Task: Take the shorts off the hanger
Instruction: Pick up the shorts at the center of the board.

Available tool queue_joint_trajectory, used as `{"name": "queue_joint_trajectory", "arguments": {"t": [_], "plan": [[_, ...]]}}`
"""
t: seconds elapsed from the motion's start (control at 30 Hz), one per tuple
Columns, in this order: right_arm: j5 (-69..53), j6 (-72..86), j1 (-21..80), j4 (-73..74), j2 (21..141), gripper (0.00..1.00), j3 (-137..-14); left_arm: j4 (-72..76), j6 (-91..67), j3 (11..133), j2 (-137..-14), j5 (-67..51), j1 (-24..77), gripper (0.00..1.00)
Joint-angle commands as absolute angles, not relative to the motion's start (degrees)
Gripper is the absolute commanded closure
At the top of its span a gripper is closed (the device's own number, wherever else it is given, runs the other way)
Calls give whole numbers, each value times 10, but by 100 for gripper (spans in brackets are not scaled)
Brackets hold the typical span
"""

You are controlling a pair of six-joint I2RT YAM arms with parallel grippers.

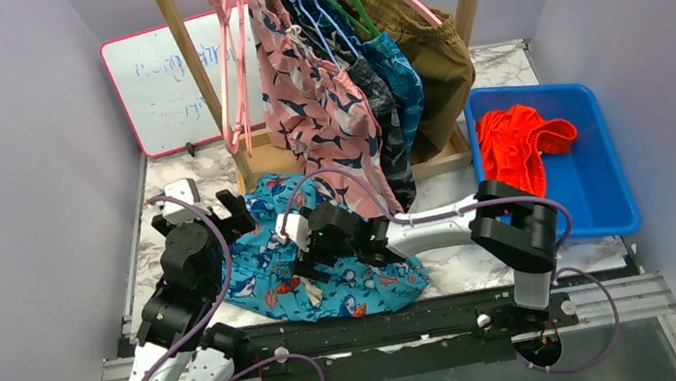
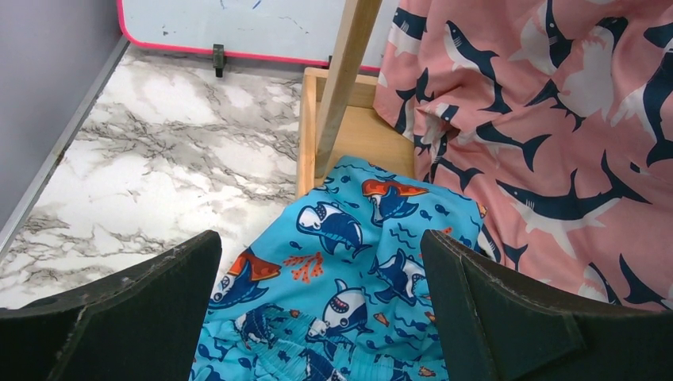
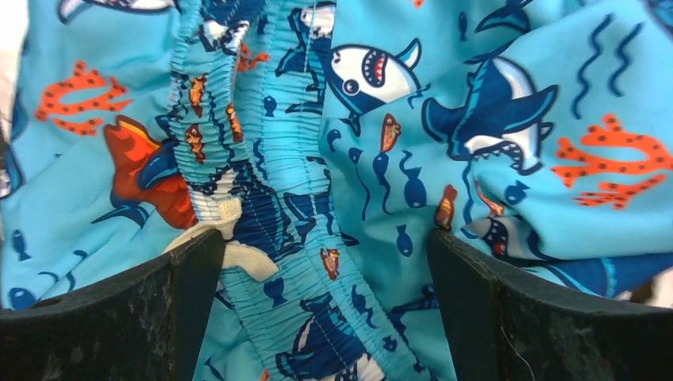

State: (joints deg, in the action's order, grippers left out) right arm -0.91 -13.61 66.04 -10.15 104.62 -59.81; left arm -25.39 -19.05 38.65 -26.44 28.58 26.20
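1. Light blue cartoon shark-print shorts (image 1: 335,262) lie crumpled on the white marble-pattern table (image 1: 210,174), near edge, between the two arms, off any hanger.
2. Right gripper (image 1: 306,254) sits low over those shorts; its black fingers (image 3: 119,317) are spread wide, with the gathered elastic waistband between them, nothing pinched.
3. Left gripper (image 1: 201,211) is at the left edge of the blue shorts, fingers (image 2: 135,317) spread wide, holding nothing.
4. Wooden clothes rack (image 1: 183,62) stands at the far centre of the table.
5. Pink shorts with navy shark print (image 1: 317,113) hang on the rack, just behind the blue pair.
6. To their right hang dark patterned shorts (image 1: 385,123), teal-blue patterned shorts (image 1: 401,75) and olive-brown shorts (image 1: 434,50).
7. Empty pink plastic hangers (image 1: 236,74) hang at the rack's left end.
8. Blue plastic bin (image 1: 606,181) at right holds plain orange shorts (image 1: 519,143).
9. Pink-framed whiteboard (image 1: 162,85) leans far left; faint blue scribbles, unreadable.
10. No brand or label text readable.
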Motion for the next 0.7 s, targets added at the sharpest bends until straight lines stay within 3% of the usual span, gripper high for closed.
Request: {"name": "queue_joint_trajectory", "arguments": {"t": [0.0,0.17,0.27,0.4,0.53,0.67], "plan": [[22,-120,662,-132,1096,1,-611,-241,-186,383,-272,273,257,1],[-32,-115,661,-126,1107,0,-579,-238,-185,383,-277,266,252,1],[-53,-119,662,-91,1112,8,-571,-236,-185,382,-278,260,249,1],[-82,-116,661,-79,1095,28,-547,-235,-184,382,-279,256,246,1],[-101,-109,661,-100,1053,55,-522,-235,-184,382,-279,254,245,1],[-103,-120,662,-55,1036,97,-551,-235,-184,382,-280,252,244,1]]}}
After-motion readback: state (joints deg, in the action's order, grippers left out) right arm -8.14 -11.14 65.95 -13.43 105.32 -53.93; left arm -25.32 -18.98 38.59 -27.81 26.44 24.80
